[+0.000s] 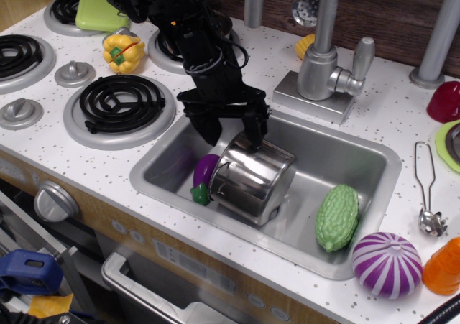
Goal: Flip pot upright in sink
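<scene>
The shiny steel pot (251, 182) lies tilted on its side in the sink (359, 159), its rim toward the left and its base toward the right. It leans against a purple eggplant (204, 174). My black gripper (235, 131) is open, lowered over the pot's upper back edge. One finger (256, 131) touches or nearly touches the pot's top rim. The other finger (213, 131) hangs just left of the pot, above the eggplant.
A green bitter gourd (337, 217) lies in the sink's right part. The faucet (325, 58) stands behind the sink. A purple striped onion (387, 264) and a wire utensil (428, 187) lie on the right counter. Burners (120, 104) and a yellow pepper (123, 52) are on the left.
</scene>
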### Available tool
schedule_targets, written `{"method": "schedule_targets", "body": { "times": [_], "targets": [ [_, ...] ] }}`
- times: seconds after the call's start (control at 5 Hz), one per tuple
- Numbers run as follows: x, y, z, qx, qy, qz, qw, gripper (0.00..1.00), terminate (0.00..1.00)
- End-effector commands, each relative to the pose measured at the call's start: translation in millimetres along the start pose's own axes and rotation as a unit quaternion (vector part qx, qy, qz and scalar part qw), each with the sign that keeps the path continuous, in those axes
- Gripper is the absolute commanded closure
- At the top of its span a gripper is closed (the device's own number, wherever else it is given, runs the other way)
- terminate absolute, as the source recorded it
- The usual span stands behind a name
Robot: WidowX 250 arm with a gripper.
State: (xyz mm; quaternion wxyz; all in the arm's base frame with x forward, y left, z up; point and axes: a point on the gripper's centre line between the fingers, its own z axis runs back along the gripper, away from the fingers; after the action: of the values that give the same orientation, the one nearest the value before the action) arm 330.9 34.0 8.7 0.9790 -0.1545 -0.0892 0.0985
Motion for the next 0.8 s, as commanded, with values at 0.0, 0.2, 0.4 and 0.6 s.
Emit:
{"method": "schedule_targets", "body": {
  "times": [0.0,0.2,0.4,0.6],
  "targets": [
    [10.7,1.2,4.2,-0.068,-0.004,0.033,0.9971,0.00,0.00],
    [5.1,-2.5,-2.0,-0.106,-0.006,0.059,0.9926,0.00,0.00],
    [0.3,-8.2,-3.1,-0.123,-0.012,0.076,0.9895,0.00,0.00],
    [-3.6,-14.5,-6.8,-0.131,-0.018,0.090,0.9872,0.00,0.00]
  ]
}}
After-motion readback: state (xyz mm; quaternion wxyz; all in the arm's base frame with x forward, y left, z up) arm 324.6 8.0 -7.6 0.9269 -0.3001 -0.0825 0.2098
